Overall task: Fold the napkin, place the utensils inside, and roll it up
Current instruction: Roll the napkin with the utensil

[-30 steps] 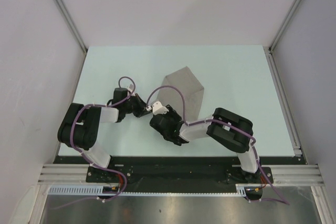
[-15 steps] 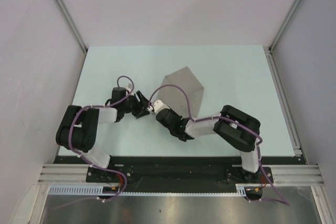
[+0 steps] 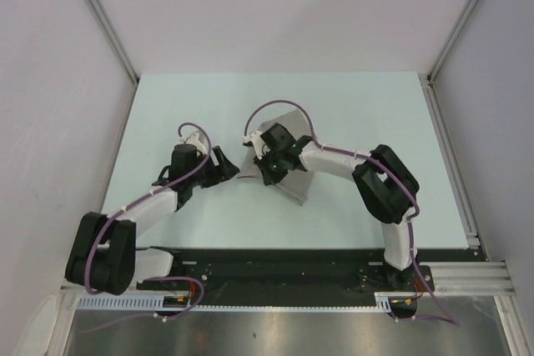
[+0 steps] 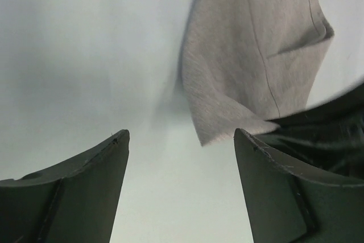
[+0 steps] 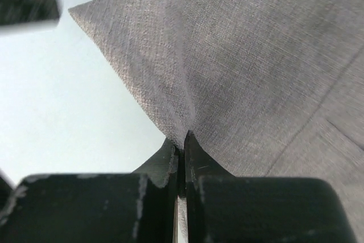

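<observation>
Grey-beige soft fabric napkin (image 3: 296, 191) lies mid pale-green worktop (image 3: 375, 106), partly doubled: overlapping layers and hem line show in wrist views. Right end effector (image 5: 182, 140) clamped tight on raised napkin fold near a corner. Left end effector (image 4: 181, 135) spread wide, empty, just beside another napkin corner. Thin black utensil in no view. Judgement: folding under way; utensil placement and rolling not yet begun.

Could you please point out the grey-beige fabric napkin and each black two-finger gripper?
Grey-beige fabric napkin (image 4: 250, 55): left wrist view, its flat middle.
Left black gripper (image 4: 181, 135): left wrist view, gap between open fingertips.
Right black gripper (image 5: 183, 138): right wrist view, fingertips pinching the napkin.
</observation>
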Motion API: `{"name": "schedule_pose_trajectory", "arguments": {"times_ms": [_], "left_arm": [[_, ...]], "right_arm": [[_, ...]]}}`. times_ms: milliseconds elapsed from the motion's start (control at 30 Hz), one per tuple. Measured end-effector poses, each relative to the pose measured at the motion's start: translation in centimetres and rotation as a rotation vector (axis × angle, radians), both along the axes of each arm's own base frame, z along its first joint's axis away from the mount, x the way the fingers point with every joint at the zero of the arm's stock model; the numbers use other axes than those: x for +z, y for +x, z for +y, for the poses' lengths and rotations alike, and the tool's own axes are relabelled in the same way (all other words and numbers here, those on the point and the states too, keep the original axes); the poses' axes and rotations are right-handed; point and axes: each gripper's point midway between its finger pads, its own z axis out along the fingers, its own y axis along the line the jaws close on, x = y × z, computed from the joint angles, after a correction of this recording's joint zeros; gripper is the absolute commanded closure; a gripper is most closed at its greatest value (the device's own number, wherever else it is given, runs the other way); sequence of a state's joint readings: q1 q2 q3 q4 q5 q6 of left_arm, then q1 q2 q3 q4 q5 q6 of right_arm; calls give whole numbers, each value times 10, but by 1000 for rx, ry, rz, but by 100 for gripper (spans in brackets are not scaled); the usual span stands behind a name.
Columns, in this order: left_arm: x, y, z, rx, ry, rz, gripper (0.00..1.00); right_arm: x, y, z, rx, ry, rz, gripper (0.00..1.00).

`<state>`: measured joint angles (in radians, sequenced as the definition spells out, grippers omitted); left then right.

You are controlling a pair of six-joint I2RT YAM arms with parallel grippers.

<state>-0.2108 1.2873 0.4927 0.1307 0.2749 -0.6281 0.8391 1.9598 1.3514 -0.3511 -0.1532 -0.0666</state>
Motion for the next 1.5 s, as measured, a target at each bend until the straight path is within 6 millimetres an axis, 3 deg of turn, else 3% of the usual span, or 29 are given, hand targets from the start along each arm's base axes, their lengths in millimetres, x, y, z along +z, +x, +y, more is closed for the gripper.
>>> {"name": "schedule_pose_trajectory", "arguments": {"times_ms": [200, 633, 1000, 1367, 1500], "left_arm": [[18, -9, -19, -118, 101, -129, 19], [1, -16, -37, -261, 209, -171, 21], [-15, -6, -40, -274, 273, -173, 34], [-4, 14, -56, -312, 244, -268, 38], [-6, 16, -62, -330, 226, -279, 46]], "right_arm": [[-12, -2, -1, 43, 84, 288, 100], [-19, -1, -6, 61, 277, 653, 100], [-22, 1, -8, 54, 331, 759, 100], [-22, 1, -9, 44, 343, 816, 100], [-22, 1, -10, 42, 344, 824, 100]]}}
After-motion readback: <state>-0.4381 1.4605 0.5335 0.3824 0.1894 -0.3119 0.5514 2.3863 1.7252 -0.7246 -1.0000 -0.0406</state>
